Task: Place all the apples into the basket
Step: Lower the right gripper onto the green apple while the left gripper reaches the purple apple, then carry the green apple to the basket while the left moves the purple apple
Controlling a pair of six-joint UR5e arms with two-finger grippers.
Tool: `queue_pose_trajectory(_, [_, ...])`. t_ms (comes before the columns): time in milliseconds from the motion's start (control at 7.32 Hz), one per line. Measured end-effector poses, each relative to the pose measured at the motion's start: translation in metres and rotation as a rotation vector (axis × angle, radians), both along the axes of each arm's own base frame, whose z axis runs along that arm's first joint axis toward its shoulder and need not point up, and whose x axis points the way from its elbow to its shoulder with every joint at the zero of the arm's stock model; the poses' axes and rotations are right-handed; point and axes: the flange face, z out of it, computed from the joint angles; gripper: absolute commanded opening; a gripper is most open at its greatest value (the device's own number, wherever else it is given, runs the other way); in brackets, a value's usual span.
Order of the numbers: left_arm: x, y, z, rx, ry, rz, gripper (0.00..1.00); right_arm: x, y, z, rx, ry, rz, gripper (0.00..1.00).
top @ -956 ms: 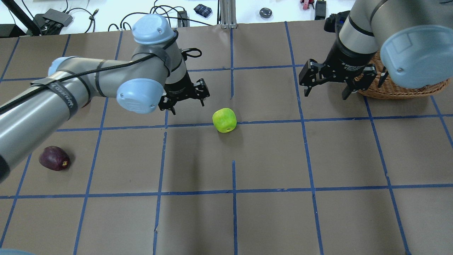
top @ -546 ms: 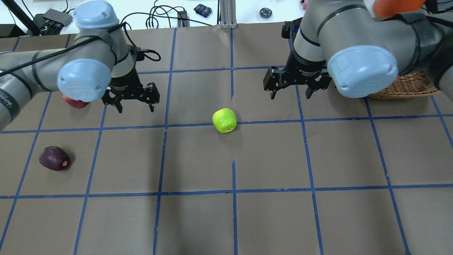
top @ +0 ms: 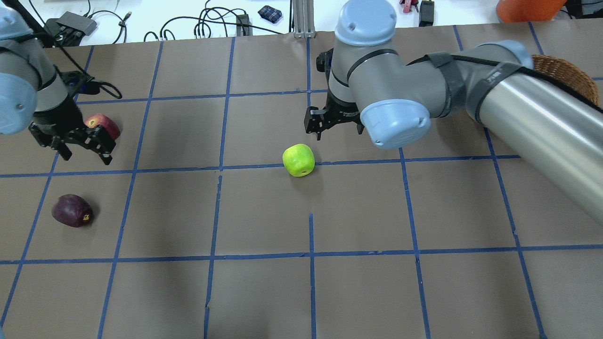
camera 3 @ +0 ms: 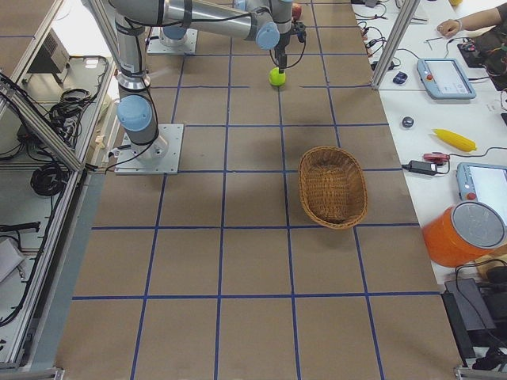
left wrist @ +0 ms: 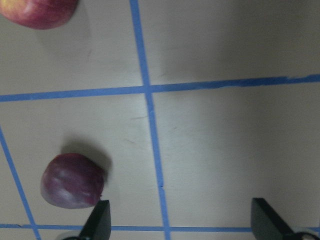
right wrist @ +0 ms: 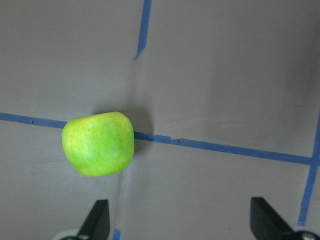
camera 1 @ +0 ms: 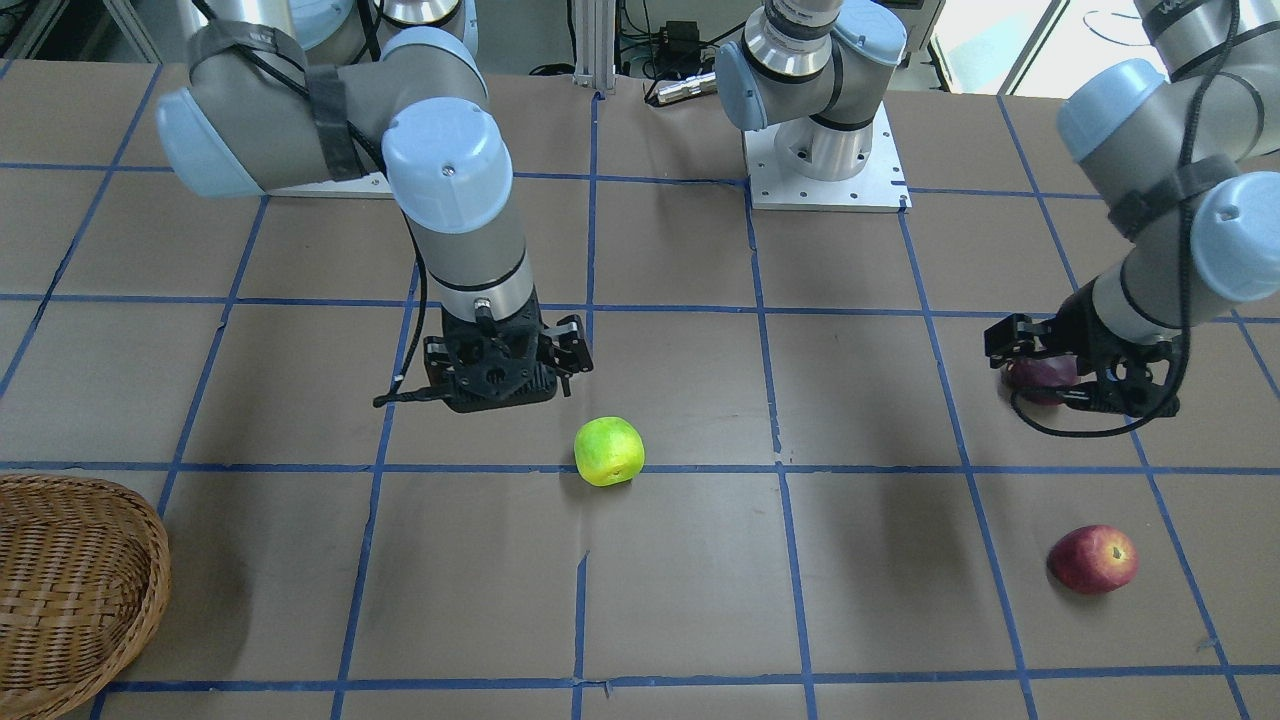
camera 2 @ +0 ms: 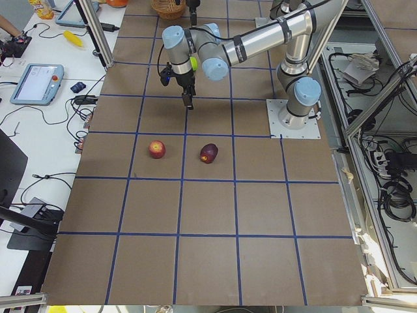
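Note:
The yellow-green apple (top: 298, 160) lies at the table's middle, also in the front view (camera 1: 609, 451) and the right wrist view (right wrist: 98, 144). My right gripper (top: 337, 132) hovers open just beyond it; the apple sits by one fingertip, not between them. The maroon apple (top: 72, 211) and the red apple (top: 104, 123) lie at the left. My left gripper (top: 85, 154) is open and empty above the table between them; the maroon apple (left wrist: 72, 180) shows beside one fingertip. The wicker basket (top: 567, 80) stands at the far right, partly hidden by my right arm.
An orange bucket (camera 3: 463, 233) and tablets stand on the white bench beyond the basket (camera 3: 333, 187). Cables and small devices (top: 221, 21) lie along the far table edge. The arm base plates (camera 1: 825, 165) are at the robot's side. Blue tape lines grid the brown table.
My left arm has swung left from the middle to over the red and maroon apples. My right arm has moved from the basket to just beyond the green apple. Both grippers stayed open.

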Motion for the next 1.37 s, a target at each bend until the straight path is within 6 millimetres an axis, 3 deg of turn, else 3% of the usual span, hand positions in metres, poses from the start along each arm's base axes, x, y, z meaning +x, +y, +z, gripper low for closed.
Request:
queue_pose_trajectory(137, [0.038,0.008,-0.019,0.01,0.03,-0.049,1.0,0.024,-0.008,-0.013,-0.005,-0.004,0.017,1.0])
queue_pose_trajectory(273, [0.062,0.015,-0.039,0.009,0.045,-0.086,1.0,0.047,-0.018,-0.032,0.008,-0.001,0.019,1.0])
queue_pose_trajectory(410, [0.074,0.023,-0.061,0.013,0.057,-0.106,1.0,0.066,-0.022,-0.058,0.032,0.01,0.007,1.0])
queue_pose_trajectory(683, [0.076,0.039,-0.104,0.026,0.078,-0.209,1.0,0.085,-0.025,-0.098,0.06,0.028,0.002,1.0])
queue_pose_trajectory(1093, [0.079,0.05,-0.131,0.071,0.063,-0.363,1.0,0.088,-0.024,-0.122,0.092,0.036,-0.006,0.97])
queue_pose_trajectory(1229, [0.079,0.052,-0.136,0.082,0.063,-0.376,0.73,0.087,-0.023,-0.126,0.098,0.04,-0.009,0.62])
queue_pose_trajectory(1366, [0.079,0.054,-0.141,0.085,0.067,-0.375,0.4,0.087,-0.023,-0.127,0.099,0.045,-0.01,0.07])
